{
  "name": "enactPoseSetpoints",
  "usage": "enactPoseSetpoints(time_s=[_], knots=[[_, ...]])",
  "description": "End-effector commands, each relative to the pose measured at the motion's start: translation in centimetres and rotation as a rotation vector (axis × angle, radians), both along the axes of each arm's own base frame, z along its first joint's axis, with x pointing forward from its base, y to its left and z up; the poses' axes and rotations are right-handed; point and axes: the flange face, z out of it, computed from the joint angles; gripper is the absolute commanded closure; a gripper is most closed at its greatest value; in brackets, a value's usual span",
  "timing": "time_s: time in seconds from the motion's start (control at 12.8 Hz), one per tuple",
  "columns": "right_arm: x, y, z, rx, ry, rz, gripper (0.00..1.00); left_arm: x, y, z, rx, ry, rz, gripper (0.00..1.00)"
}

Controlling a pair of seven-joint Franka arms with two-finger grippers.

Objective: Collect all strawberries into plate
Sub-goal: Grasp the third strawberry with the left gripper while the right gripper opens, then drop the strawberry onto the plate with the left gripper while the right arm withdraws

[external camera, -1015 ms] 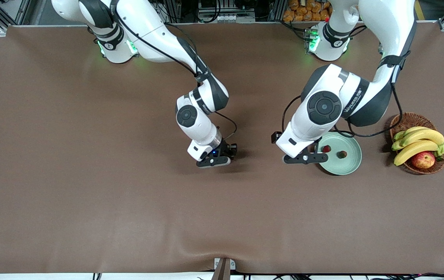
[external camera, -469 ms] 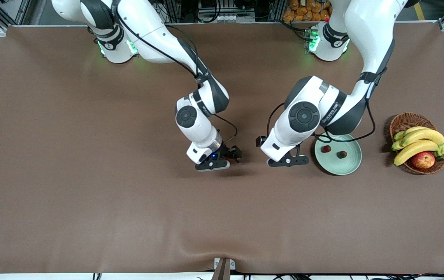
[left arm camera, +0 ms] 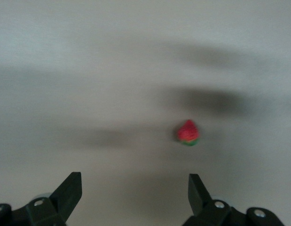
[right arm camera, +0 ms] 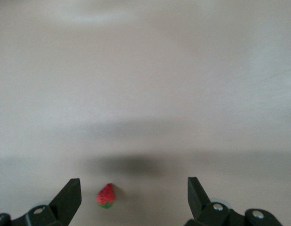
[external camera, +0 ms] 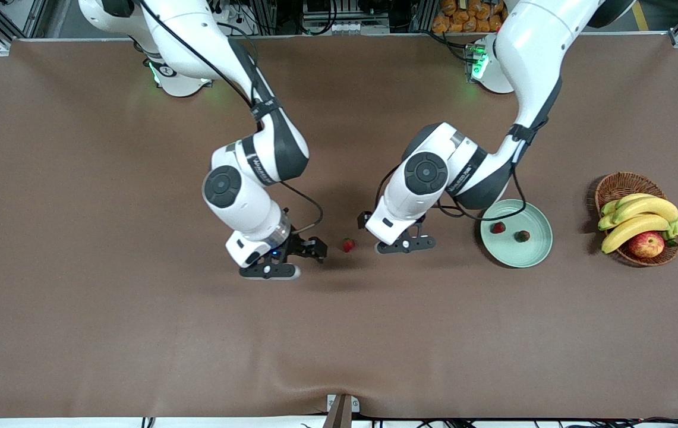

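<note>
Red and alone on the brown desk (external camera: pixel 136 333), the last strawberry (external camera: pixel 348 245) lies between our two grippers — right gripper (external camera: pixel 309 249) and left gripper (external camera: pixel 401 241), fingers wide and empty — while two strawberries (external camera: pixel 498 227) sit in the mint plate (external camera: pixel 538 252), so next we judge one gripper must straddle it, close and carry it plateward.

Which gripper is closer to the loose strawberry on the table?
Roughly equal; the right looks marginally nearer. The strawberry lies between them: the right gripper, open, beside it toward the right arm's end, and the left gripper, open, toward the plate.
</note>
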Motion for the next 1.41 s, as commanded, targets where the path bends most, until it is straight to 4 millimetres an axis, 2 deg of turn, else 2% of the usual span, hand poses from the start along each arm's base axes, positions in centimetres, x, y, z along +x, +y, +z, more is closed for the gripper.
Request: enactPoseSetpoints(time_s=[0.0,0.16,0.31,0.39,0.47,0.55,0.7,0.86,1.09,1.17,1.33], knots=[[0.8,-5.9,2.2,-0.055,0.05,0.041,0.0,0.3,-3.0,-2.6,-0.08,-0.056,0.077,0.0],[1.4,-10.5,5.0,-0.08,0.089,0.037,0.0,-0.6,-5.2,-5.5,-0.07,-0.099,0.089,0.0],[1.3,-13.3,7.8,-0.074,0.112,0.051,0.0,-0.8,-6.9,-8.3,-0.015,-0.133,0.104,0.06],[1.0,-14.7,9.9,-0.067,0.118,0.049,0.0,-0.8,-7.7,-9.2,-0.007,-0.141,0.12,0.09],[0.7,-16.2,11.1,-0.097,0.111,0.052,0.0,-0.8,-7.7,-9.9,-0.001,-0.138,0.118,0.15],[0.3,-18.0,13.3,-0.137,0.099,0.06,0.0,-0.8,-7.7,-10.5,-0.007,-0.141,0.119,0.18],[-0.5,-21.2,15.9,-0.143,0.129,0.06,0.0,-0.9,-7.9,-11.9,-0.026,-0.154,0.12,0.21],[-1.5,-23.8,18.3,-0.174,0.149,0.072,0.0,-1.0,-7.9,-12.1,-0.023,-0.151,0.121,0.31],[-3.0,-26.8,21.9,-0.229,0.134,0.095,0.0,-1.2,-8.0,-11.9,-0.022,-0.155,0.112,0.93],[-3.6,-27.9,23.0,-0.231,0.141,0.093,0.0,-1.1,-8.0,-11.3,-0.023,-0.159,0.112,1.0],[-5.0,-30.5,24.6,-0.225,0.171,0.077,0.0,-0.7,-7.1,-9.2,0.02,-0.13,0.12,1.0]])
